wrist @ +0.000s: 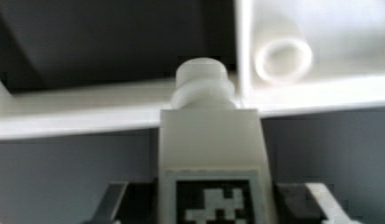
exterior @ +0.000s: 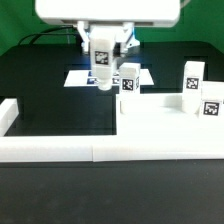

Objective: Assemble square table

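My gripper (exterior: 101, 50) is shut on a white leg post (exterior: 101, 72) with a black-white tag and holds it upright above the table, just to the exterior view's left of the white square tabletop (exterior: 165, 118). In the wrist view my gripper (wrist: 215, 208) grips the tagged leg post (wrist: 215, 140). The post's round tip points toward the tabletop's edge (wrist: 100, 110), beside a round corner hole (wrist: 281, 58). Three more leg posts stand on the tabletop: one at its far-left corner (exterior: 128, 80) and two at the exterior view's right (exterior: 192, 75) (exterior: 210, 103).
The long low white border wall (exterior: 60, 150) runs along the front and turns up at the exterior view's left (exterior: 9, 115). The tabletop rests against it. The marker board (exterior: 80, 77) lies flat behind the gripper. Dark cables lie at the back.
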Controlling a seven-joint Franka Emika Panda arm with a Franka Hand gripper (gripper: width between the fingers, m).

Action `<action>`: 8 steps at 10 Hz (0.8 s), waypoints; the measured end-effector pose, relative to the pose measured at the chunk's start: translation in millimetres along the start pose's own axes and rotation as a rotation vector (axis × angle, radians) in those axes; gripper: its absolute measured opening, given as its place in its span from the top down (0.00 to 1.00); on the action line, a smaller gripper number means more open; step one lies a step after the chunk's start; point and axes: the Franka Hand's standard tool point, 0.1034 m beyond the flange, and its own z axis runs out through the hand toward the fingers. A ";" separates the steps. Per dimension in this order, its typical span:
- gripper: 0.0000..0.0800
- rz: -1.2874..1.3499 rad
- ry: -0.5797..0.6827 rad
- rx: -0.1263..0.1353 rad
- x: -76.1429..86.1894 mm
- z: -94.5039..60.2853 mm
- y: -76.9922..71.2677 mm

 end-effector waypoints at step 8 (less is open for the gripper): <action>0.64 -0.015 0.145 0.008 3.2 -0.3 -16.8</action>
